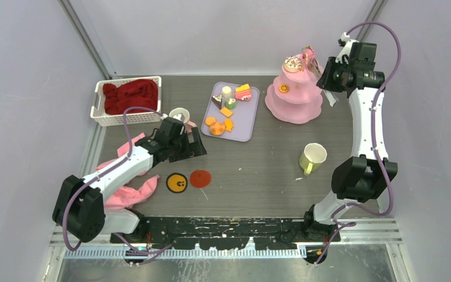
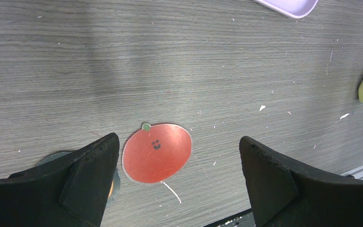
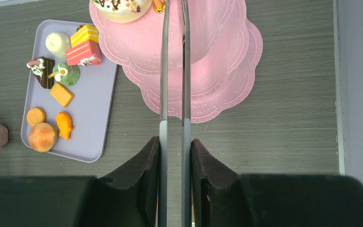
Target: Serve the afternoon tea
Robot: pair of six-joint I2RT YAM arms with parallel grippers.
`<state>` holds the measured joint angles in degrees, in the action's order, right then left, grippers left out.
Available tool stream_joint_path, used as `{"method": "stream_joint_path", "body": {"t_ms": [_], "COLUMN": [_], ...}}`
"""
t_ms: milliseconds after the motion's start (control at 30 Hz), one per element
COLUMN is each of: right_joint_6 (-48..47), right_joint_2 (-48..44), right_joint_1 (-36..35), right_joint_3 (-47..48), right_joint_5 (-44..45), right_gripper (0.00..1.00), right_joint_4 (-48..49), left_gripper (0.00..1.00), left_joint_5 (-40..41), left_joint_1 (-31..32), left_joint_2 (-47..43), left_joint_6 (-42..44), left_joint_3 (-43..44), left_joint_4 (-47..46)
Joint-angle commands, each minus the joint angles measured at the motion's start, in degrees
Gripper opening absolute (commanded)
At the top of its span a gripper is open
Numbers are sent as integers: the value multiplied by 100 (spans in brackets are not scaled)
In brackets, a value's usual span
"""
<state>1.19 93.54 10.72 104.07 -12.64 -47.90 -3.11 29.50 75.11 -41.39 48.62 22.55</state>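
Note:
Toy cakes and pastries [image 1: 230, 104] lie on a lilac tray [image 1: 243, 132], which also shows in the right wrist view [image 3: 92, 118]. A frosted cake [image 1: 293, 63] sits on the top tier of the pink stand [image 1: 296, 108], and a cookie [image 1: 283, 89] on the tier below. One cream mug [image 1: 312, 157] stands right of centre. A second mug [image 1: 179, 114] is just behind my left gripper [image 1: 197, 145]. That gripper [image 2: 177, 142] hangs open and empty over a red coaster [image 2: 157, 152]. My right gripper [image 3: 175, 142] is shut on long metal tweezers [image 3: 185, 71], whose tips reach the stand's top tier.
A white basket [image 1: 98, 106] with a red cloth [image 1: 130, 96] stands at the back left. A pink cloth [image 1: 132, 191] lies under the left arm. A yellow coaster [image 1: 177, 183] sits beside the red coaster [image 1: 199, 178]. Walls close in both sides.

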Motion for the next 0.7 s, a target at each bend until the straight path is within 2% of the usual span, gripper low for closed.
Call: {"method": "stream_joint_path", "body": {"t_ms": [0,100,467,667], "right_joint_6": [33,54,95,163], "right_joint_2": [-96,-99,-377,-711], "right_joint_1": [0,-7,-11,-15], "right_joint_3": [10,16,-25,-80], "right_joint_5": [-115,-108,83,317], "right_gripper": [29,38,48,49], "right_joint_4": [300,304,290,182], "left_gripper": [97,97,97,97], "left_joint_5": [-25,-27,-103,-160], "left_joint_1": [-31,-32,-27,-32], "left_joint_2": [-174,-190,-164,-195], "left_joint_6": [25,25,51,91], "left_joint_3": [95,89,175,211], "left_joint_4": [-204,-198,-207,-165]}}
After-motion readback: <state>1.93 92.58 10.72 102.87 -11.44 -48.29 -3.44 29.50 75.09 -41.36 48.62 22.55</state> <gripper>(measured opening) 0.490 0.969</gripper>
